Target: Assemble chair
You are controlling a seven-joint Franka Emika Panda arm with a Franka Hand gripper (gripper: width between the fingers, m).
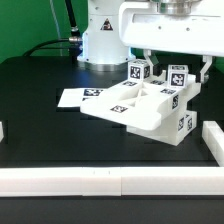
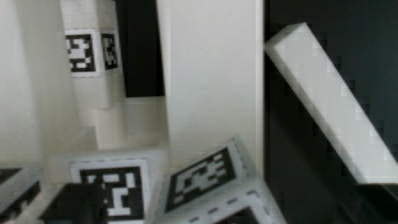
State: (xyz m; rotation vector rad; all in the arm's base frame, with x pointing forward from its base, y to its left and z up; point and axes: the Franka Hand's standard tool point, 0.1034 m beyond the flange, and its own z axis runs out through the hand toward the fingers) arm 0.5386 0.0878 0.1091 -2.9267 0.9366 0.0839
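Note:
The chair is a part-built cluster of matte white blocks on the black table, right of centre in the exterior view. Two upright tagged pieces rise from its far side, one towards the exterior view's left and one towards its right. My gripper hangs over them, jaws apart, straddling the top of the right-hand piece. In the wrist view that piece's tagged top lies between my fingers, with one ridged fingertip close beside it. Long white chair parts run below. I see no firm grip.
The marker board lies flat beside the chair, towards the exterior view's left. A white border rail runs along the near table edge, with another at the right. The robot base stands behind. A slanted white bar shows in the wrist view.

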